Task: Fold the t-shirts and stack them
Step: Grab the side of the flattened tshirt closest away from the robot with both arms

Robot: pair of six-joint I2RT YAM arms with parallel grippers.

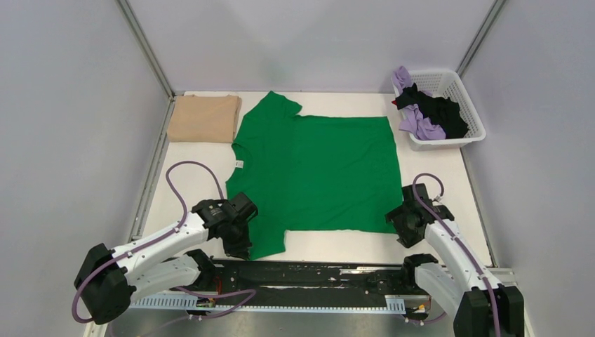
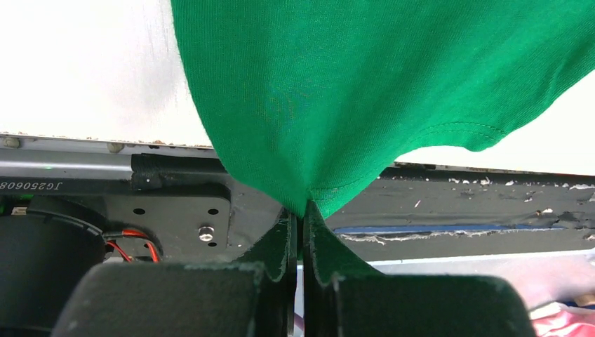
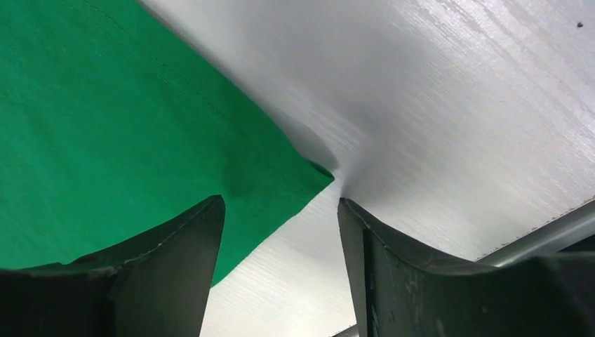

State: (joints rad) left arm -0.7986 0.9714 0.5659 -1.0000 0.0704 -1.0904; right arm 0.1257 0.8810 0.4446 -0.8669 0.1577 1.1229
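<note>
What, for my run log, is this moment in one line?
left hand: shut on green t-shirt sleeve | right hand: open, straddling its hem corner | tan t-shirt: folded

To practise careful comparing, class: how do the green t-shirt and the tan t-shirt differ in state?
The green t-shirt lies spread open; the tan t-shirt is folded into a rectangle. The left gripper pinches the green t-shirt's sleeve; no gripper touches the tan t-shirt. Both are plain and rest on the table.
</note>
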